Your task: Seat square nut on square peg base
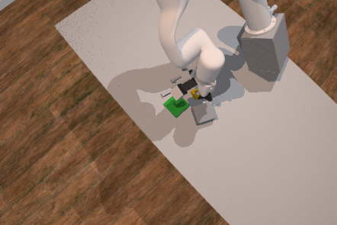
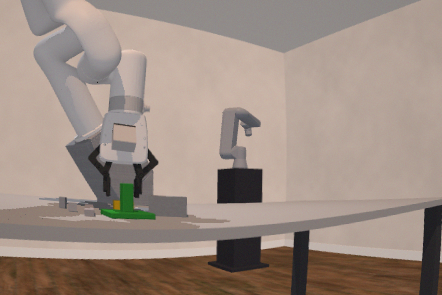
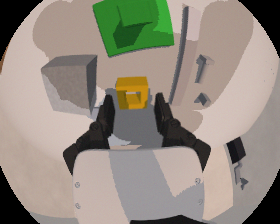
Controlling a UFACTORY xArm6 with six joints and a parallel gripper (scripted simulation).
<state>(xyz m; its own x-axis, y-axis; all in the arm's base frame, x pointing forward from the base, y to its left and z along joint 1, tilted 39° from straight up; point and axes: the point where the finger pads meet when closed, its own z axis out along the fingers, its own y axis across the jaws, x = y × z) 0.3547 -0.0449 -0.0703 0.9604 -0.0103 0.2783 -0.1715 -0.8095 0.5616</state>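
The green base [image 1: 176, 106] with its upright square peg [image 2: 127, 197] sits on the table; it also shows at the top of the wrist view [image 3: 134, 23]. The small yellow square nut [image 1: 195, 94] lies on the table beside the base, apart from the peg. In the wrist view the nut [image 3: 134, 92] sits just ahead of and between my fingertips. My gripper [image 2: 122, 190] is open and empty. It points down and hovers a little above the nut [image 2: 116, 205], with one finger to each side.
A grey block [image 1: 204, 113] lies close to the nut, and shows to the left in the wrist view [image 3: 71, 79]. Small grey parts [image 1: 175, 79] lie behind the base. My arm's grey pedestal [image 1: 264, 46] stands at the back. A second arm on a black stand [image 2: 240, 163] is beyond the table.
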